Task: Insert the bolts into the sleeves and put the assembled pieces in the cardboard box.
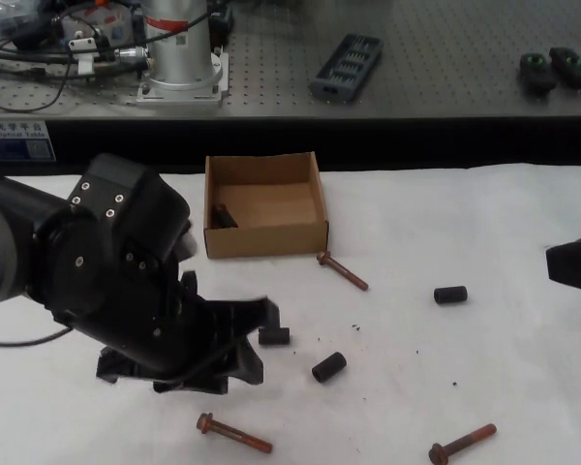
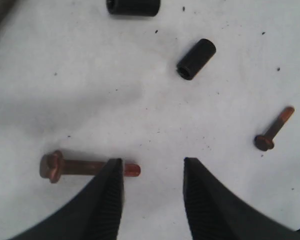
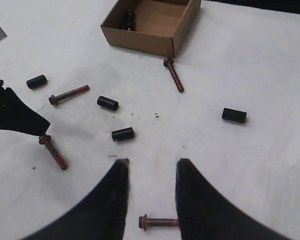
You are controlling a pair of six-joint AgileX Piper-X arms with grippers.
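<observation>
Left wrist view: our left pincer [image 2: 152, 161] hangs released above the counter [image 2: 90, 100], one finger over the shank of a bolt [image 2: 77, 167] that's mostly outside the gap — we reckon closing now just shuts on air above it. The right pincer [image 3: 153, 161] is released too; the cardboard box [image 3: 140, 42] sits well apart.

A white, lightly speckled sheet [image 1: 465, 213] covers the bench. Beyond it, at 12 o'clock, lies a grey perforated metal table [image 1: 445, 58]. This carries a silver metal cylinder [image 1: 179, 48] and black cables [image 1: 29, 48] at 11 o'clock, a dark ribbed rectangular block [image 1: 347, 66] at 12 o'clock, and two small black-and-green pieces [image 1: 554, 70] at 2 o'clock.
</observation>
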